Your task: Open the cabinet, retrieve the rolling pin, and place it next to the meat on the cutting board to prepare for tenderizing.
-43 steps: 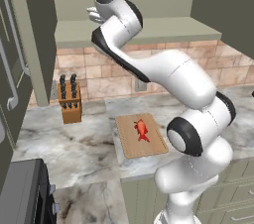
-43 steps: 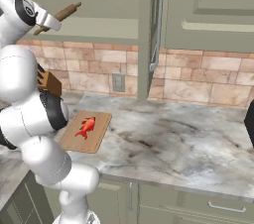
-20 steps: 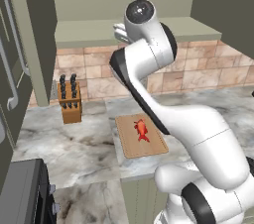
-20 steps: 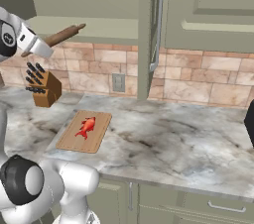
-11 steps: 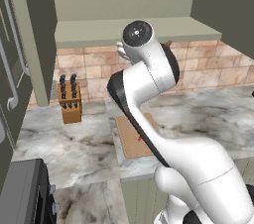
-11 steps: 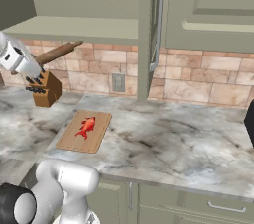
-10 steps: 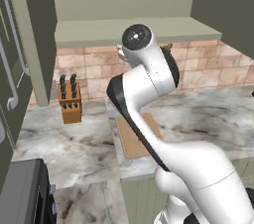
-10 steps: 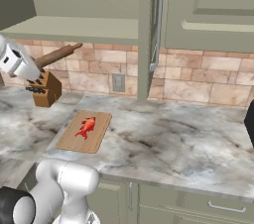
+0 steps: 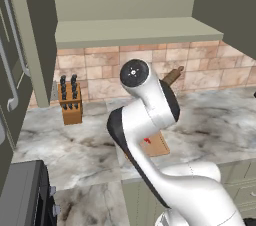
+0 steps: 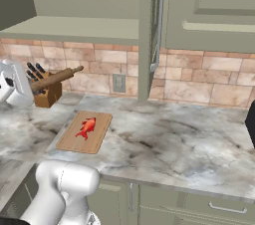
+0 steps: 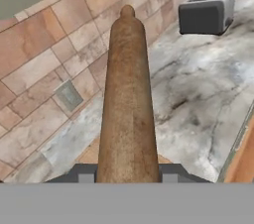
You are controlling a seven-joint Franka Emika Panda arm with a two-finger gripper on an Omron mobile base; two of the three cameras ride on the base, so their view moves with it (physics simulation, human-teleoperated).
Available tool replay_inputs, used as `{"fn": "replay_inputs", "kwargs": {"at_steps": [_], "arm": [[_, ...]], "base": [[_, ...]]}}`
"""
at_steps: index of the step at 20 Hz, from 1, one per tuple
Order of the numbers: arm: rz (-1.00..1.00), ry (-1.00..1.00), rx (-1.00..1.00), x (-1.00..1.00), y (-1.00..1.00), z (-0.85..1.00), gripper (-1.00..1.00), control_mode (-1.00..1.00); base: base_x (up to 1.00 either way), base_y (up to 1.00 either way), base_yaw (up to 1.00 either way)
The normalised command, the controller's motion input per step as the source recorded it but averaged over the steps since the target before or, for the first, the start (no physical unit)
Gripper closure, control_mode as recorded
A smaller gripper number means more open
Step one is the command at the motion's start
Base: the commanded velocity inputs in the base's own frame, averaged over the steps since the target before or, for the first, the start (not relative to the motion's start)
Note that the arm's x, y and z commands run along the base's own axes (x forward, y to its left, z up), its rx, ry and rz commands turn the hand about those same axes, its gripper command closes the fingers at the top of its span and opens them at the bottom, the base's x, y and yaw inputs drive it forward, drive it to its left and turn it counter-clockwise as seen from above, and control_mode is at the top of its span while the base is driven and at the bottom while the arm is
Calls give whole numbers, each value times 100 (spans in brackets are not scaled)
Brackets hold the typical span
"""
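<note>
Rolling pin, smooth brown wooden cylinder, clamped in pincer.

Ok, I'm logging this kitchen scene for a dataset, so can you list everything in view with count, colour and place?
rolling pin: one, brown wood, held in the air above the counter's left end
cutting board: one, tan, on the counter
meat: one, red-orange, on the board
knife block: one, brown with dark handles, by the backsplash
cabinet: one, sage green, open, above the counter
toaster: one, grey, on the counter
wall outlet: one, grey, on the tiles
counter: one, marbled grey
gripper: one, dark, closed on the rolling pin
</note>
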Motion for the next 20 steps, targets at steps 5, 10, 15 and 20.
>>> {"fn": "replay_inputs", "kwargs": {"at_steps": [5,10,15,20], "arm": [[-10,0,17,0,-23,-47,100,-100],[-3,0,20,4,-18,-47,100,-100],[-2,1,16,16,-7,-47,100,-100],[0,3,11,27,-5,-42,100,-100]], "base": [[0,0,0],[0,0,0],[0,0,0],[0,0,0]]}}
